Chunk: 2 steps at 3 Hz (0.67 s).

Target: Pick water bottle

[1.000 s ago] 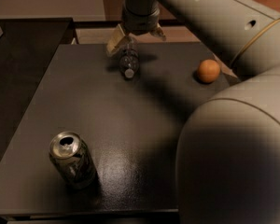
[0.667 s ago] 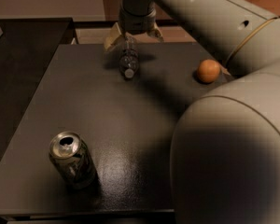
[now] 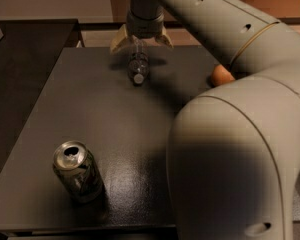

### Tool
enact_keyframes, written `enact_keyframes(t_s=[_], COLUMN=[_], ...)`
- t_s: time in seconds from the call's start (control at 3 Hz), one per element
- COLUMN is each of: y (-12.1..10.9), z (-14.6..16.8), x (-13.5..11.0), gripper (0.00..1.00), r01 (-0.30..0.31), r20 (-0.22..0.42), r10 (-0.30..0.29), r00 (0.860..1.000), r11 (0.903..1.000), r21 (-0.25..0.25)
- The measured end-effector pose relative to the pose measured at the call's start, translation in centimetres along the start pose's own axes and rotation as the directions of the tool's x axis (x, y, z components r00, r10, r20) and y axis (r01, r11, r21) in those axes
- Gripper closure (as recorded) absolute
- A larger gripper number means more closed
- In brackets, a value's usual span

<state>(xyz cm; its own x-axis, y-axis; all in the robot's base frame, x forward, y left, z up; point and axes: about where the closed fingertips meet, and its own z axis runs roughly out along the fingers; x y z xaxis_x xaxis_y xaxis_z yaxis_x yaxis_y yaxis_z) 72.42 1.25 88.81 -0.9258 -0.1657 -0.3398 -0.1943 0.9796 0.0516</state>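
Matte dark table (image 3: pixel 90 114); tool (image 3: pixel 141 44) spread wide over ribbed clear water bottle (image 3: pixel 138 66).

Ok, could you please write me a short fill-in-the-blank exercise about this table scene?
1. The open gripper hangs over the water bottle, which lies on its ___.
2. The can stands ___ near the table's front edge.
3. The round thing beside the arm is ___ in colour.
Missing: side; upright; orange.
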Motion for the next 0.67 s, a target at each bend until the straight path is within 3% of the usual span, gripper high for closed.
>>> enact_keyframes(t_s=[0.67], y=[-0.5], z=[2.6], x=[-0.8], gripper=[0.0], r01=[-0.058], r20=[-0.053], r10=[0.06], r00=[0.997], r11=[0.9972], r21=[0.047])
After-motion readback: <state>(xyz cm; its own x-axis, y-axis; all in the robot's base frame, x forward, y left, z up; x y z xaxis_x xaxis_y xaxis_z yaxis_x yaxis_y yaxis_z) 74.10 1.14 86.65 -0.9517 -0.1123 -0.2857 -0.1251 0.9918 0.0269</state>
